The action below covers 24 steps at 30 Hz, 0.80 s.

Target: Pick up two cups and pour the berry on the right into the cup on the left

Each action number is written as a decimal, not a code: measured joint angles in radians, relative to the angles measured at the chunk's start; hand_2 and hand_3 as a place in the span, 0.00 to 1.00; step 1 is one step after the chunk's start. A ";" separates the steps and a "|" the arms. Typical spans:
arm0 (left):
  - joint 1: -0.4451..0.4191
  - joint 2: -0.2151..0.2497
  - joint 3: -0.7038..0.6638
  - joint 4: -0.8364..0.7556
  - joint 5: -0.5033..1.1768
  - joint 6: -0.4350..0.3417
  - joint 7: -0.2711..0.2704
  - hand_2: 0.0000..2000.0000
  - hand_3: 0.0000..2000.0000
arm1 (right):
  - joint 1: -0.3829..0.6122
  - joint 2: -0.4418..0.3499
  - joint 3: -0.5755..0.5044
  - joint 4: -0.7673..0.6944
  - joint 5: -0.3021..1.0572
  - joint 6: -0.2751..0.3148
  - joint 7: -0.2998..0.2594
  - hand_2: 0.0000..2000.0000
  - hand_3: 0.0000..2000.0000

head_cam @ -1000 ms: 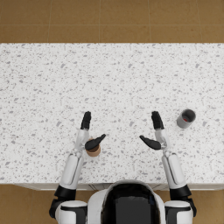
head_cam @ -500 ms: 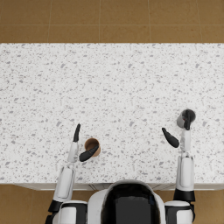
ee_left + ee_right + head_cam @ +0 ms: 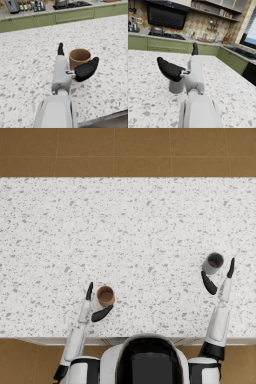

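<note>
I see the white speckled terrazzo desk (image 3: 125, 238) filling most of my head view, with brown tiled floor (image 3: 125, 150) beyond its far edge. My right wrist view takes in green kitchen cabinets (image 3: 165, 46) and a dark oven (image 3: 165, 17) behind the desk.

The left robot hand (image 3: 95, 304) sits near the desk's front edge, its fingers spread apart around the brown open-topped cup (image 3: 105, 296). That cup stands upright between the straight fingers and the thumb. In the left wrist view the thumb (image 3: 86, 70) lies against the cup's (image 3: 79, 58) side, but I cannot tell whether the hand truly grips it.

The right robot hand (image 3: 220, 278) is also spread, further right on the desk. The grey cup (image 3: 213, 263) stands upright just beyond its thumb, something reddish inside. From the right wrist view the thumb (image 3: 169, 70) crosses in front of the grey cup (image 3: 176, 86); contact is unclear.
</note>
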 measured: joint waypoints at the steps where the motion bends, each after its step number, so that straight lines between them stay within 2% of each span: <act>1: 0.000 0.002 0.007 0.005 0.000 0.000 0.000 0.00 0.00 | 0.001 -0.001 0.001 -0.015 0.000 0.000 0.000 0.00 0.00; 6: 0.032 0.028 0.038 0.060 0.000 0.000 0.000 0.00 0.00 | 0.026 -0.004 0.006 -0.105 0.001 0.000 0.000 0.00 0.00; 17: 0.109 0.086 0.068 0.154 0.000 0.000 0.000 0.00 0.00 | 0.173 -0.006 0.059 -0.458 0.001 0.000 0.000 0.00 0.00; 24: 0.131 0.111 0.071 0.169 0.000 0.000 0.000 0.00 0.00 | 0.243 -0.013 0.070 -0.578 0.001 0.000 0.000 0.00 0.00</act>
